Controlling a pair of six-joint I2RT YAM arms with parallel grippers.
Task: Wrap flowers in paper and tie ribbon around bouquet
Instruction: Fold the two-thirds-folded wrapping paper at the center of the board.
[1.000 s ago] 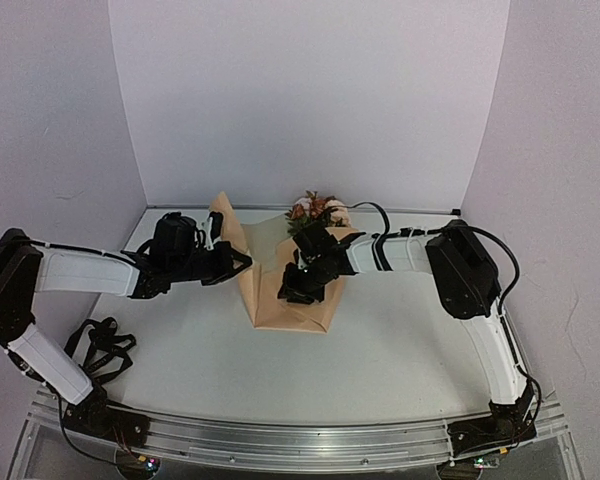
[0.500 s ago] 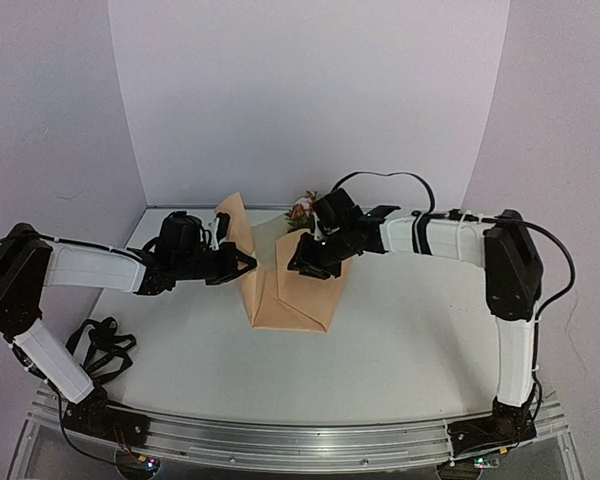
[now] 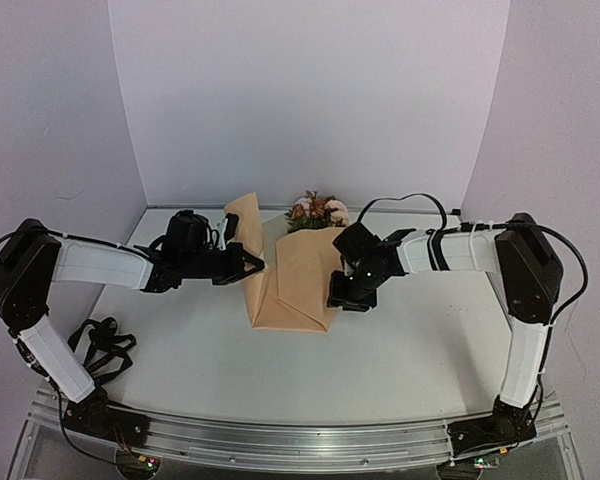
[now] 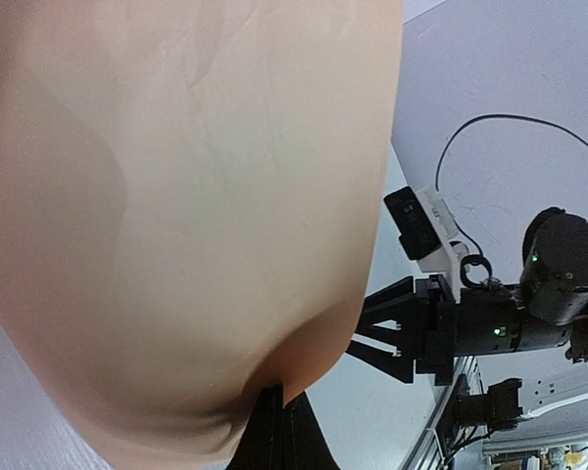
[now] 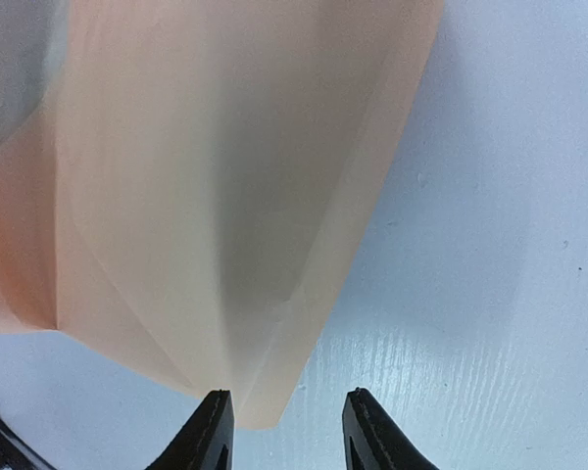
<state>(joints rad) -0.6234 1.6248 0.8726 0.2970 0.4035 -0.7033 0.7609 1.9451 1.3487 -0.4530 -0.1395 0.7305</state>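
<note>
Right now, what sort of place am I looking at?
Likely a robot test bench: left arm and right arm bolted to a metal rail, bare lilac walls, paper and flowers on a white table.

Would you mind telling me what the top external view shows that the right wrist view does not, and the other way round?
Only the top external view shows the flowers at the far end of the paper and the left gripper pinching a raised flap. Only the right wrist view shows the right gripper with open jaws, a folded paper corner at their gap. Both show the tan paper lying on the white table.
</note>
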